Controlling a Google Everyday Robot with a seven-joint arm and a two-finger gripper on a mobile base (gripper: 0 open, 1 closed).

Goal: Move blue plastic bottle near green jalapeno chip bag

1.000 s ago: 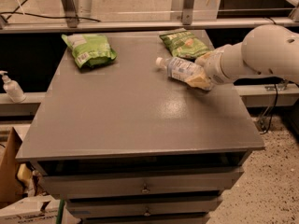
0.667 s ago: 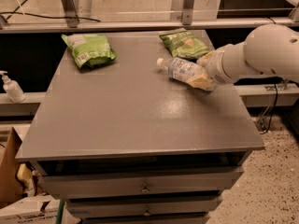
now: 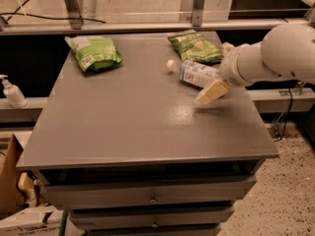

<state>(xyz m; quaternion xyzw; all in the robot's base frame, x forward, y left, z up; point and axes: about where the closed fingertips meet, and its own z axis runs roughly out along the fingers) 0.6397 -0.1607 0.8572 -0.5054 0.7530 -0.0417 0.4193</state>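
The blue plastic bottle lies on its side on the grey table at the back right, white cap pointing left. It rests just in front of the green jalapeno chip bag, close to it. My gripper comes in from the right at the bottle's base end. It is open: one cream finger hangs in front of the bottle, off its side, and the other finger shows behind it. The bottle's base is hidden by my wrist.
A brighter lime-green bag lies at the table's back left. A small white pump bottle stands on a ledge to the left. A cardboard box sits on the floor at left. Drawers run below the table's front edge.
The front finger has swung away from the bottle toward the table's front, so the jaws have opened. The bottle stays lying by the olive bag.
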